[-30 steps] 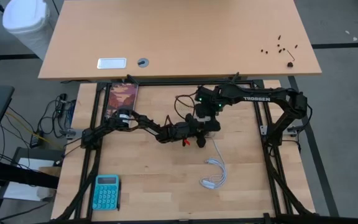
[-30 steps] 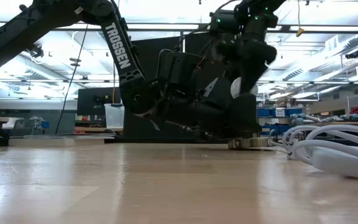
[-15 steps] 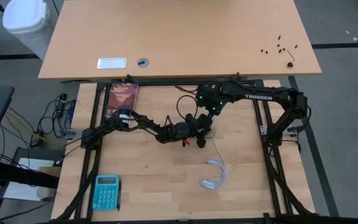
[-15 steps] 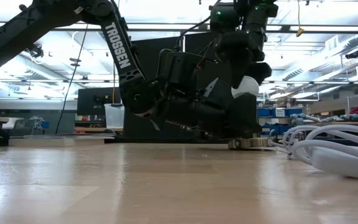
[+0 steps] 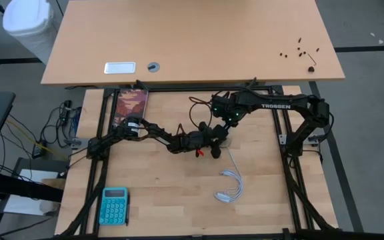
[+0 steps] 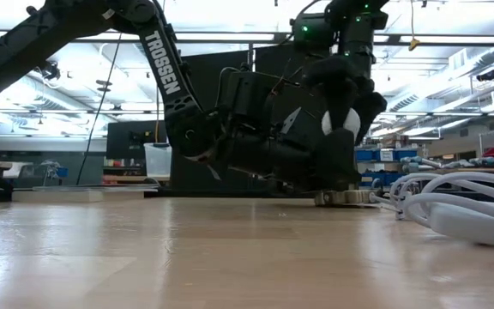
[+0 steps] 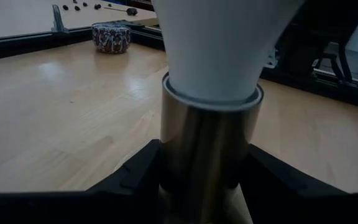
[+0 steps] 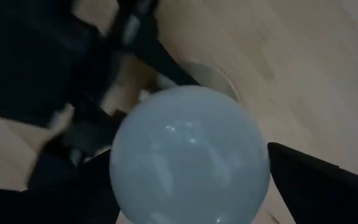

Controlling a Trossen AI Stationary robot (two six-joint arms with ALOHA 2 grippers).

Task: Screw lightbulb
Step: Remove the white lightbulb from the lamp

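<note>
- Two dark arms meeting at the middle of the pale wooden counter point(image 5: 165, 193), with broad bare wood on every side and its edges well away.
- Left claw point(image 5: 211, 144) reaching in low and level from the left, narrowed onto the silvery metal socket sleeve point(image 7: 207, 143), fingers point(image 7: 135, 177) pressed to both flanks.
- Right claw point(image 5: 223, 129) dropping from above, open around the dome; nearer of the two to the part that must turn.
- Looped white cable point(image 5: 231, 183) just beside the work on the near side, the teal calculator point(image 5: 114, 205) well apart; neither likely in the way.
- Small white frosted lightbulb point(image 6: 340, 122) upright, long axis vertical, taper seated in the sleeve directly under the right claw.
- Judged next: twisting about that vertical axis, with the socket held fast.
</note>
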